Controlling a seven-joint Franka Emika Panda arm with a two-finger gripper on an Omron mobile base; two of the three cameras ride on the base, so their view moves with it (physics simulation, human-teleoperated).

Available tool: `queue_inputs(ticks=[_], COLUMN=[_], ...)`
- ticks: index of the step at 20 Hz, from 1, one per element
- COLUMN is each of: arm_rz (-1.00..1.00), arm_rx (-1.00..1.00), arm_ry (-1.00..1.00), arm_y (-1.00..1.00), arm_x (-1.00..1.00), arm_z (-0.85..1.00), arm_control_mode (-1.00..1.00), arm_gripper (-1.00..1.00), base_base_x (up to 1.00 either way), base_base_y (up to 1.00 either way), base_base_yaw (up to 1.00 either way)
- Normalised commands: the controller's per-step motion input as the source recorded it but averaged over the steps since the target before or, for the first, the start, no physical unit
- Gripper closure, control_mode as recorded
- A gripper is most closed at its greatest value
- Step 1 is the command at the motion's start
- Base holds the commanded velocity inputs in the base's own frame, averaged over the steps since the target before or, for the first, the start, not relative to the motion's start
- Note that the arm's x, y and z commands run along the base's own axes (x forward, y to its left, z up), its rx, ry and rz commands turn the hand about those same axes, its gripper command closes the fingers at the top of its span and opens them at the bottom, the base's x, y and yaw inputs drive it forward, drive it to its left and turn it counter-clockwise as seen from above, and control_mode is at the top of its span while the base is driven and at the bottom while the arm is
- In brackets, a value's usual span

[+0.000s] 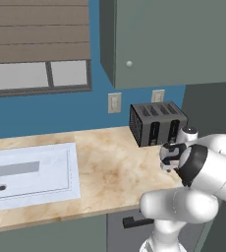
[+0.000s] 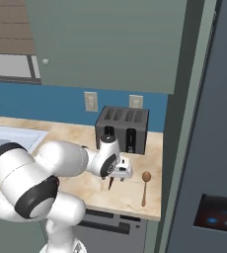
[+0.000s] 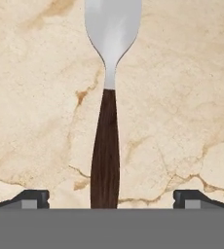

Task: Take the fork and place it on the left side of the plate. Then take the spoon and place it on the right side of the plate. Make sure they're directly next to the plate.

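A dark toaster (image 2: 122, 129) stands at the far edge of the marble counter (image 1: 110, 172), against the blue wall under two outlets, just behind the arm's work spot. To the left a pale sink (image 1: 31, 174) is set into the counter; to the right a tall grey panel closes off the counter's end. The gripper (image 2: 116, 177) hangs low over the counter in front of the toaster. In the hand view its fingertips (image 3: 33, 198) stand wide apart on either side of the fork (image 3: 106, 141), which lies flat on the marble, its dark handle between them and its silvery head pointing away; the head's tip is cut off at the frame's top, so no tines show. In the right base view the fork's dark handle shows below the gripper. The spoon (image 2: 145, 188) lies near the counter's front edge, right of the gripper and clear of it.
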Motion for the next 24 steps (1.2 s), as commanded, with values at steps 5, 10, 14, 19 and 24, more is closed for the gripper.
queue_inputs(ticks=[5, 10, 14, 19, 24], arm_rz=[0.0, 0.0, 0.0, 0.0, 0.01], arm_rx=[0.0, 0.0, 0.0, 0.0, 0.0], arm_ry=[0.02, 0.01, 0.0, -0.02, -0.09], arm_y=[0.04, 0.2, 0.21, 0.31, 0.42], arm_x=[0.1, 0.01, -0.02, -0.13, -0.3], arm_z=[-0.35, -0.58, -0.66, -0.69, -0.62], arm_control_mode=[-1.0, -1.0, -1.0, -1.0, -1.0], arm_gripper=[-1.0, 1.0, 1.0, 1.0, 1.0], base_base_x=[0.0, 0.0, 0.0, 0.0, 0.0], base_base_y=[0.0, 0.0, 0.0, 0.0, 0.0], base_base_yaw=[0.0, 0.0, 0.0, 0.0, 0.0])
